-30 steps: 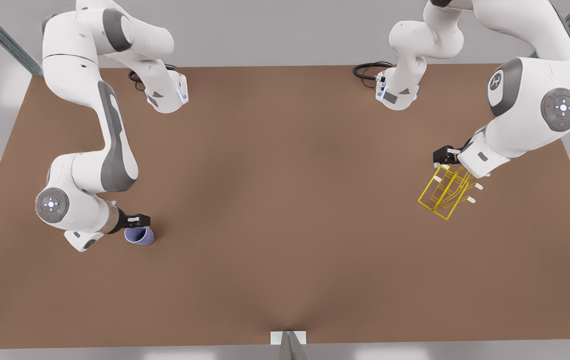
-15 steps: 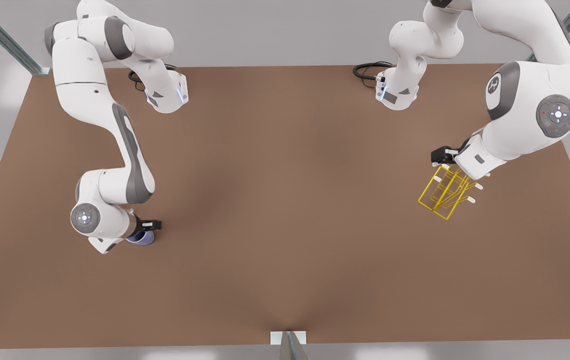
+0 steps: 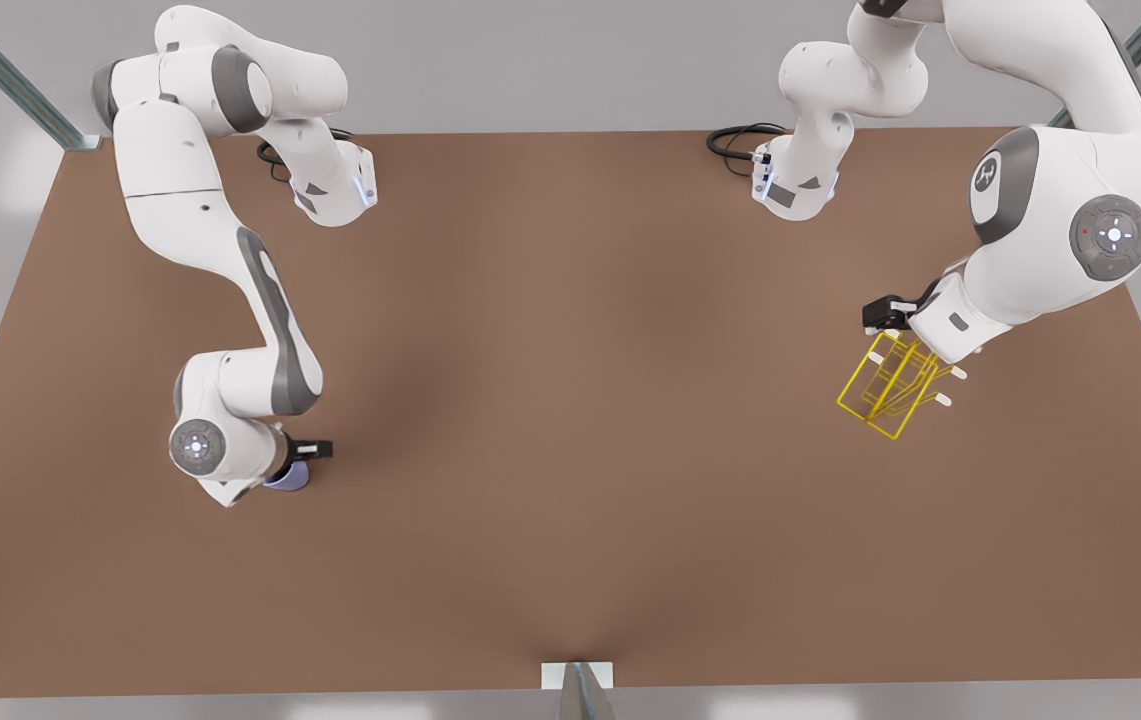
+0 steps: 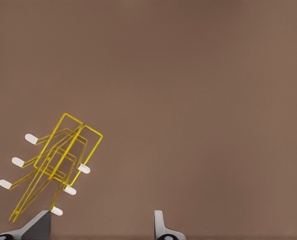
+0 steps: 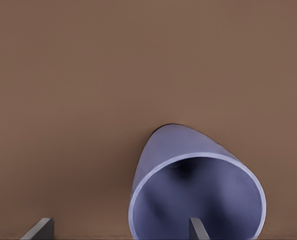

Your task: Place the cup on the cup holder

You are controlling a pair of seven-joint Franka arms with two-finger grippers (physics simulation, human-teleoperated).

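The lavender-blue cup (image 3: 292,479) stands upright on the brown table at the front view's left, mostly covered by the right arm's wrist. In the right wrist view the cup (image 5: 181,145) shows its open mouth toward the camera. My right gripper (image 3: 315,450) (image 5: 118,229) is open above it, one fingertip (image 5: 197,228) in front of the cup's mouth and the other out beside the cup. The yellow wire cup holder (image 3: 892,388) (image 4: 58,160) stands at the front view's right. My left gripper (image 3: 880,314) (image 4: 99,228) hangs open at its far edge, holding nothing.
Both arm bases (image 3: 335,190) (image 3: 795,185) and black cables (image 3: 735,140) sit along the table's far edge. A small white bracket (image 3: 577,676) marks the near edge. Bare brown tabletop (image 3: 570,400) stretches between the cup and the cup holder.
My right arm has swung toward the front view's right and now covers most of the cup, which stays put. The left arm has shifted only slightly by the cup holder.
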